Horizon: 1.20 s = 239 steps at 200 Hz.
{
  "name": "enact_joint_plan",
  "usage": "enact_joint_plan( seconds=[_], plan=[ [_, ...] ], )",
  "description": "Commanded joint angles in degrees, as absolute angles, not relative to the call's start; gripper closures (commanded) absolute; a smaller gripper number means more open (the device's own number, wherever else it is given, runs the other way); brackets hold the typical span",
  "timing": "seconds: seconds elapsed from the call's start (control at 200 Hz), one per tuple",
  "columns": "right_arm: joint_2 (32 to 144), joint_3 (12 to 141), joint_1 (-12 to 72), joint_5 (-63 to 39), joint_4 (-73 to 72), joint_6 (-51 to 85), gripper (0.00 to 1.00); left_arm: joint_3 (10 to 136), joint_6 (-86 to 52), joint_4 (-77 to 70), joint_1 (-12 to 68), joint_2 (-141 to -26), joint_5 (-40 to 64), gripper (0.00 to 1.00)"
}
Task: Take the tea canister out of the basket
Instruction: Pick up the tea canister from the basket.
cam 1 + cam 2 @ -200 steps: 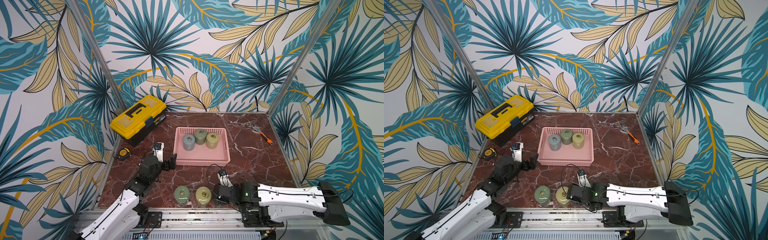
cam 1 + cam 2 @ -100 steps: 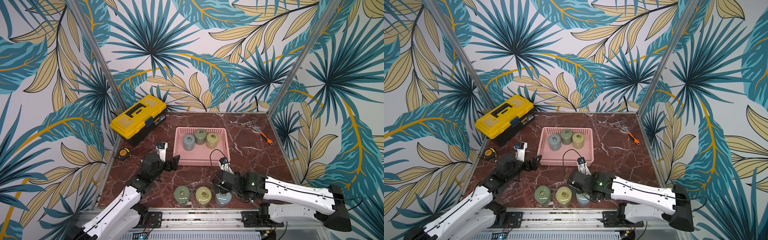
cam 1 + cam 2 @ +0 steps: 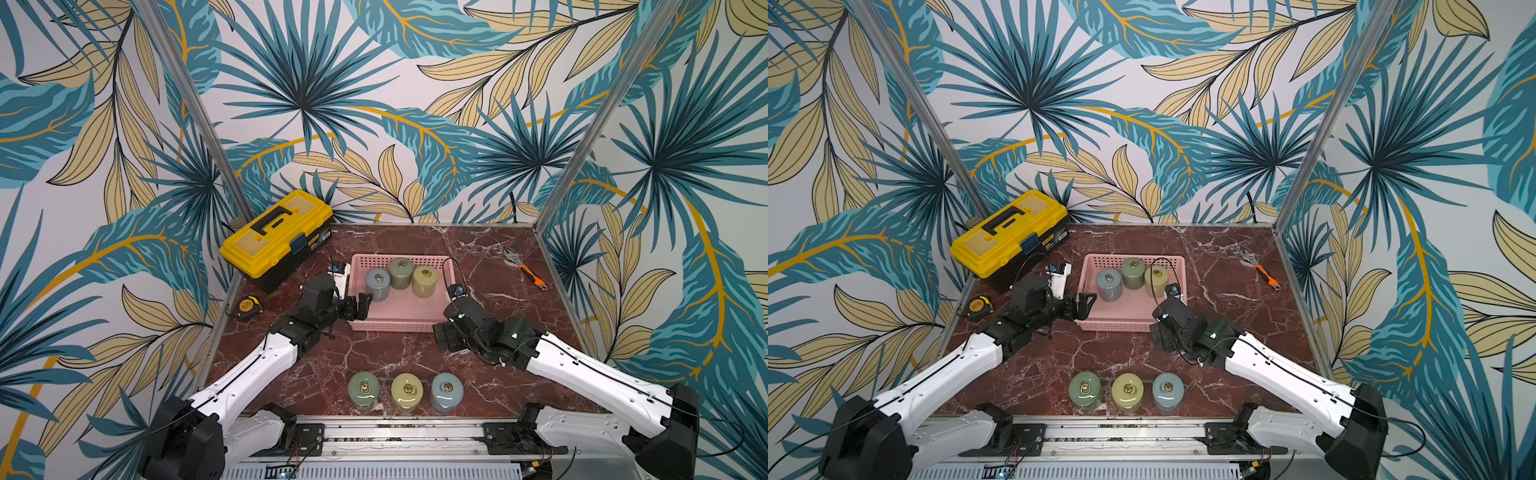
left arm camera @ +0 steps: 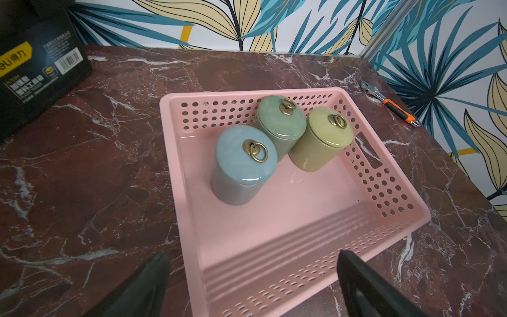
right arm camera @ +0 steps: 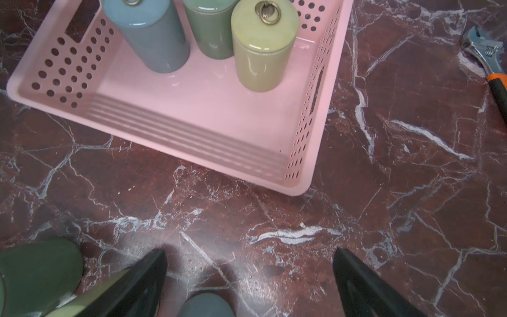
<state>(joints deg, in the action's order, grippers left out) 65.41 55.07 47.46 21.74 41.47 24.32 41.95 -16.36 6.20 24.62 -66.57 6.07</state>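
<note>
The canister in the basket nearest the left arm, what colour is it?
Blue-grey; the canister shows best in the left wrist view.

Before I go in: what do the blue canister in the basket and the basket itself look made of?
Blue tea canister: likely glazed ceramic, glossy, with sharp highlights on the lid edge; its ring pull looks brass-toned metal. Basket: pink moulded plastic, smooth semi-gloss floor, round holes in thin walls.
</note>
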Motion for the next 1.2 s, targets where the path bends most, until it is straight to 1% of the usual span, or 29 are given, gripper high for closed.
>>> enact_joint_plan(
  seconds=[0.0, 0.205, 0.371, 0.541, 0.806, 1.192],
  plan=[
    [66.7, 53.7, 43.9, 18.6, 36.1, 17.5, 0.01, 46.5, -15.4, 8.9, 24.9, -69.1, 5.8, 0.0],
    [67.7, 53.1, 37.3, 14.8, 31.0, 12.5, 0.01, 52.7, -14.0, 14.1, 25.4, -74.7, 5.9, 0.0],
    [67.9, 51.1, 33.3, 12.7, 26.0, 11.5, 0.01, 57.1, -13.1, 18.3, 26.2, -79.0, 5.2, 0.0],
    [66.6, 46.9, 32.9, 12.3, 20.6, 11.7, 0.01, 62.6, -11.7, 22.6, 27.7, -84.6, 3.5, 0.0],
    [65.1, 44.5, 32.9, 13.3, 18.6, 11.4, 0.01, 70.7, -10.2, 27.8, 28.7, -92.3, 1.5, 0.0],
    [65.4, 44.0, 32.9, 13.7, 18.5, 11.3, 0.01, 75.5, -9.3, 28.2, 28.9, -98.0, -2.7, 0.0]
  ],
)
